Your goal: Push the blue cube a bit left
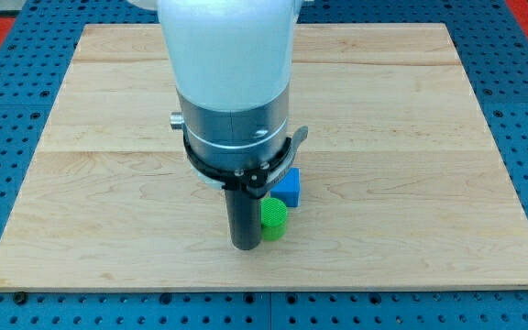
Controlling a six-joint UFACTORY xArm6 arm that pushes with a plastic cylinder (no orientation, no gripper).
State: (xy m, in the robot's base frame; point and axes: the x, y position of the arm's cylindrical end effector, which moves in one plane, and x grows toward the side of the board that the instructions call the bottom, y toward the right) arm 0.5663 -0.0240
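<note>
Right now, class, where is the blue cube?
The blue cube sits just below the board's centre, touching the green block below it; my tip is at the green block's left.

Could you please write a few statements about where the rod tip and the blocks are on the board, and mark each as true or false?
1. The blue cube lies at the view's right of the arm's rod. True.
2. The green block sits nearer the view's top than the blue cube. False: it sits nearer the view's bottom.
3. My tip is close beside the green block, on its left in the view. True.
4. The blocks lie on a bare metal plate. False: they lie on a wooden board.
</note>
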